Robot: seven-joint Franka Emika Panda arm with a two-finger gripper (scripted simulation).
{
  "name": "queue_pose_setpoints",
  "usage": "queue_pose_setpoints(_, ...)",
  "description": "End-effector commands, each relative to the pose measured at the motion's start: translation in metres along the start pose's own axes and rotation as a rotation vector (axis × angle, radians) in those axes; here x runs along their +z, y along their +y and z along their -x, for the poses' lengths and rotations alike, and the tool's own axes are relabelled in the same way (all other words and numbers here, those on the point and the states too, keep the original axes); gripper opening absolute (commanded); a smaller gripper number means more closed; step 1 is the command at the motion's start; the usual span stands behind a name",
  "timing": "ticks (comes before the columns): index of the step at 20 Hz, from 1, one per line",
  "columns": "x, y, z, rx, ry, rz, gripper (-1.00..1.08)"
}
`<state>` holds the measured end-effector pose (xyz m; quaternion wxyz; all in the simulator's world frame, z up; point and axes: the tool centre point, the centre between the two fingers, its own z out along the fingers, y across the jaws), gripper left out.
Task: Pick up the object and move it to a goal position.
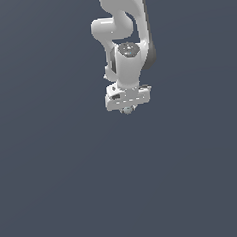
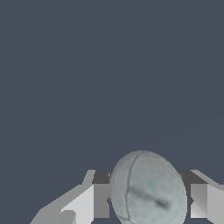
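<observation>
In the wrist view a pale grey-green ball (image 2: pixel 148 190) sits between my two white fingers (image 2: pixel 89 203), which press on either side of it. In the exterior view the white arm hangs from the top, and my gripper (image 1: pixel 128 110) points down with the tiny ball (image 1: pixel 128 110) just showing under the hand. The gripper is shut on the ball and holds it above the dark floor.
A plain dark blue-grey surface (image 1: pixel 55 185) fills both views. No other object or marker shows.
</observation>
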<state>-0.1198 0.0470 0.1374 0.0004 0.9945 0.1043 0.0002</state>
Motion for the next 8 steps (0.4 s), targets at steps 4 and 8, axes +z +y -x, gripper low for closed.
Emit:
queue_pose_setpoints(4,-0.0130,-0.0033,0.0094,0.000,0.000,0.000,-1.00)
queue_pose_setpoints(8,-0.0157,-0.0040,0.0112,0.000,0.000,0.000,-1.00)
